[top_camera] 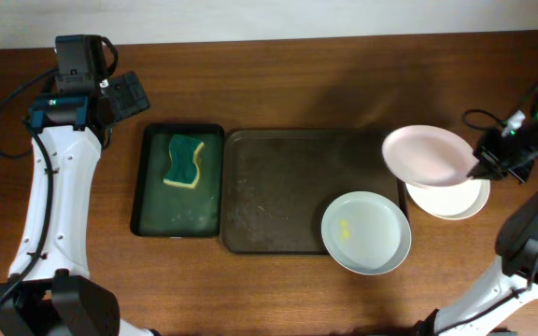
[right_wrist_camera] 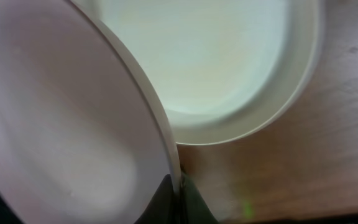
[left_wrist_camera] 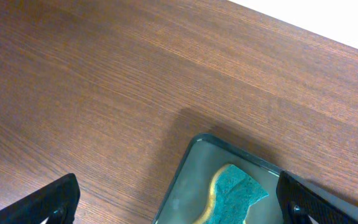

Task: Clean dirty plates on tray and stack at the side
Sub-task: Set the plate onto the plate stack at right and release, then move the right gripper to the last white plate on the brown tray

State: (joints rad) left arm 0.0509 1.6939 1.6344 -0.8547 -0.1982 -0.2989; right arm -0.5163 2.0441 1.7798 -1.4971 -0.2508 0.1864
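Right hand pinches a white plate by its rim, just over a second plate; left hand spread above tabletop.

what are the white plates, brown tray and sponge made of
The round white plates look like glazed ceramic or melamine: smooth, with a soft sheen. The large dark brown rectangular tray seems matte plastic, its surface scuffed and speckled. The green-and-yellow sponge looks like foam under a rough scouring layer.

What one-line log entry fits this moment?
right gripper: shut on lifted plate | left gripper: open | smudged plate: on tray | third plate: on table
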